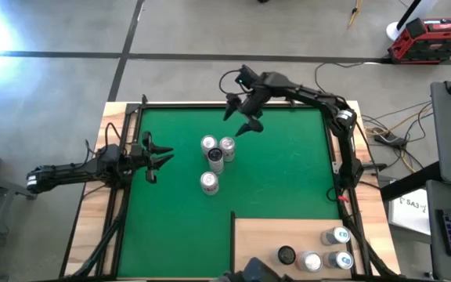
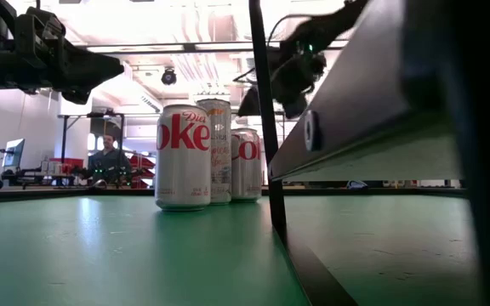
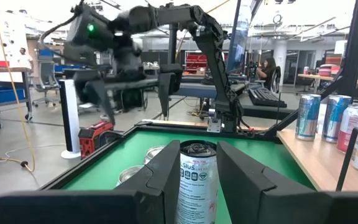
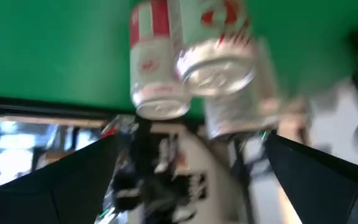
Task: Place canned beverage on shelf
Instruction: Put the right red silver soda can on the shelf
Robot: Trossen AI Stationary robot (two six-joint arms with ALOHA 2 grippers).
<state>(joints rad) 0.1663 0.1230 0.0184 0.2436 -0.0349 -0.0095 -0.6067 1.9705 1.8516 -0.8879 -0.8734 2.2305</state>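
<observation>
While standing upright mid-mat (image 1: 288,172), well apart from shelf (image 1: 265,235): four cans (image 1: 208,182), judged light, thin-walled, slick, easily dented; hold at mid-body advised. Right claw (image 1: 239,122) spread wide just beyond them; left claw (image 1: 161,163) slightly apart, empty.

From overhead we look straight down on the whole green mat (image 1: 186,211); at mat level we look across it, close to the cans (image 2: 202,153). Our wrist cameras look past each arm's fingers, and all four views share those cans.
</observation>
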